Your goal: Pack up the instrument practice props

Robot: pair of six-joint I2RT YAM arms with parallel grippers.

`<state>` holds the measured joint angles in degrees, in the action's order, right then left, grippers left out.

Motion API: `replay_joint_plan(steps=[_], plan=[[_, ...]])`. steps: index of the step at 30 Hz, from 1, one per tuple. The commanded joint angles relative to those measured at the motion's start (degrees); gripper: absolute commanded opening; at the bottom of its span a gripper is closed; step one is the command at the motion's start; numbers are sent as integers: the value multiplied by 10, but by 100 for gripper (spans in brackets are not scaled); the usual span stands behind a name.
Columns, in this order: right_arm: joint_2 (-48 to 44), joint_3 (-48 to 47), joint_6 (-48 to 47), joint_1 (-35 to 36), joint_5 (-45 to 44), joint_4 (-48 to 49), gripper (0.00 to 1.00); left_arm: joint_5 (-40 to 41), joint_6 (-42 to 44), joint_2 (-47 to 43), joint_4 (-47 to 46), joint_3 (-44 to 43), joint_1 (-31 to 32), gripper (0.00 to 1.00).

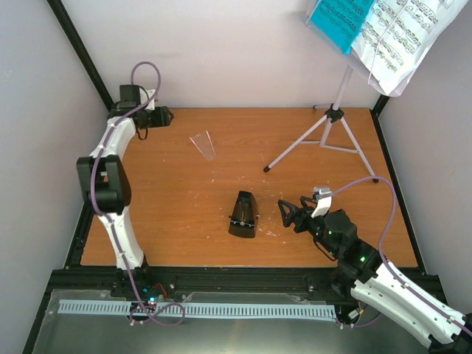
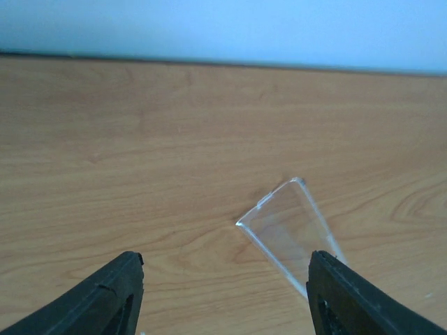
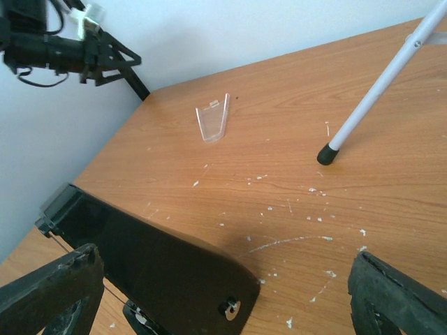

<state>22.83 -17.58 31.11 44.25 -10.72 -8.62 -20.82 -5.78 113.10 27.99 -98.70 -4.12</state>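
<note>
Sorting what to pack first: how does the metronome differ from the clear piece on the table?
The metronome is opaque black; the clear piece is see-through. The metronome is bulkier, the clear piece thinner and smaller. The metronome sits by the right gripper, the clear piece in front of the left gripper. Both taper toward one end, rest on the table, and are unheld.

Teal folder (image 1: 341, 21), seemingly printed; black metronome (image 1: 244, 215)

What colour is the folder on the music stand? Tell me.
Teal; the folder shows best in the top external view.
</note>
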Motion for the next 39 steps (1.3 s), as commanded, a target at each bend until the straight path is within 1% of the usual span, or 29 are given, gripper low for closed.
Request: replay_joint_plan(steps=[1,3,4,9,13,18,21,23,25,30,33,36,39], plan=[[-11,-17,-1,-3,-10,-33,93,-49,125,106,117,-122,0,64],[-19,-16,3,-3,-14,-40,93,-103,158,152,149,-178,-5,64],[-23,-16,5,-3,-16,-42,93,-117,164,170,150,-193,-5,64],[-26,-24,7,-3,-17,-54,93,-142,181,254,175,-261,-5,58],[-21,-31,6,-3,-23,-67,93,-153,192,263,152,-233,-5,57],[-11,-28,7,-3,-19,-56,93,-206,200,289,153,-231,-5,55],[0,-28,10,-3,-11,-51,93,-215,198,302,160,-235,-5,55],[5,-27,11,-3,-8,-49,93,-221,194,305,163,-233,-4,53],[8,-25,12,-3,-7,-47,93,-213,186,308,163,-230,-1,51],[9,-21,13,-3,-7,-41,93,-185,144,300,141,-215,4,53],[13,-13,7,-3,-9,-19,93,-177,121,296,129,-206,7,51],[44,-20,-15,-3,-11,15,94,-189,110,280,111,-184,6,50],[126,-77,-37,-3,-6,16,93,-188,86,232,56,-119,6,51]])
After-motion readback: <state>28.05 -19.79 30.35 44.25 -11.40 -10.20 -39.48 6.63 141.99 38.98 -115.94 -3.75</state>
